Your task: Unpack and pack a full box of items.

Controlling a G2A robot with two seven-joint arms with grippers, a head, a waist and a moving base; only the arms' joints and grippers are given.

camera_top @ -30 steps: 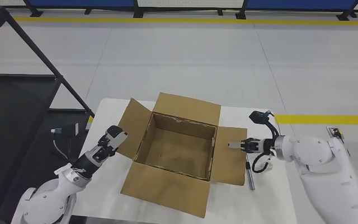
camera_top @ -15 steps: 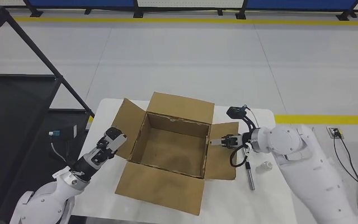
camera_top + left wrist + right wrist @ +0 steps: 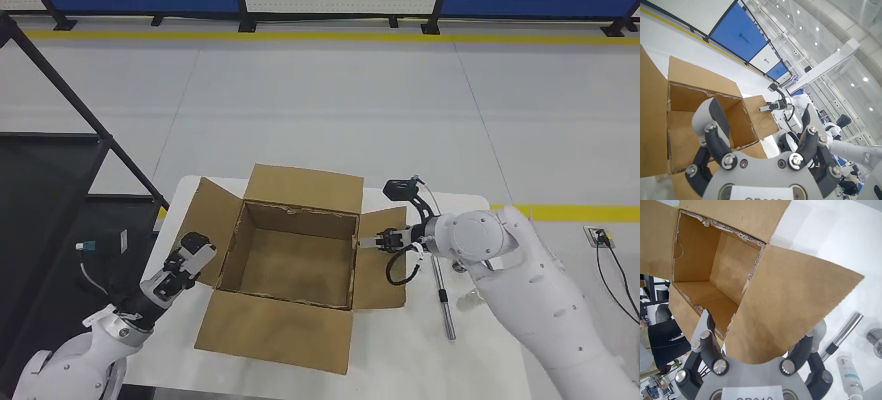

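Your left gripper [image 3: 198,243] is hovering wide open and empty beside the cardboard box [image 3: 290,265], which is sitting emptied mid-table [image 3: 420,360]. Your right gripper [image 3: 381,241] is straddling the right flap [image 3: 791,298] with its fingers spread, pushing the box to the left across the table. The bottle [image 3: 849,374] is standing near the right edge, and its label is too small to read.

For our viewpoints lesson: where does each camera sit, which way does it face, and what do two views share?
Top: above the arms, looking down at table and box; both arms, left tool and right tool show.
Left wrist: on left arm, facing across the box to the right tool; own tool shows.
Right wrist: on right arm, facing into the box; own tool shows.
Both wrist views share the box.
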